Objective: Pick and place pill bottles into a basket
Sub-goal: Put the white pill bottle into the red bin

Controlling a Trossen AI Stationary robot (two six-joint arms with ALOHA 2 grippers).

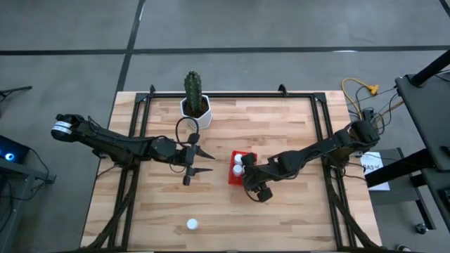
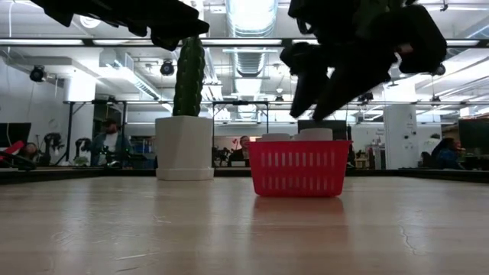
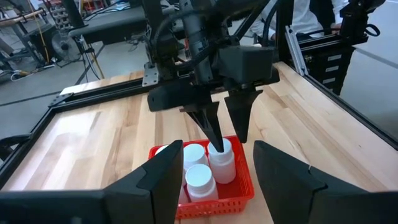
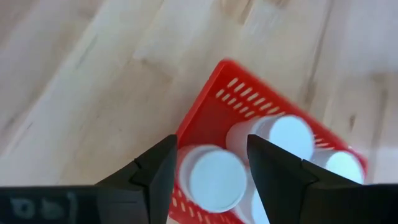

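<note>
Five pill bottles [image 3: 200, 169] seem to stand in the red basket [image 1: 233, 166] under the spread right tool [image 3: 224, 132], one bottle [image 1: 192, 225] waits on the tabletop [image 1: 281, 126], left tool [image 1: 204, 163] wide.

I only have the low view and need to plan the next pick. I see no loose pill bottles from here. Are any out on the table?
Observer: Yes, one pill bottle stands alone near the table edge farthest from the cactus pot.
Operator: Which arm is the one over the basket?
Observer: That is the right gripper, pointing down at a bottle standing inside the basket.
Operator: And the left one?
Observer: The left gripper is open and empty, beside the basket on the left arm's side.
</note>
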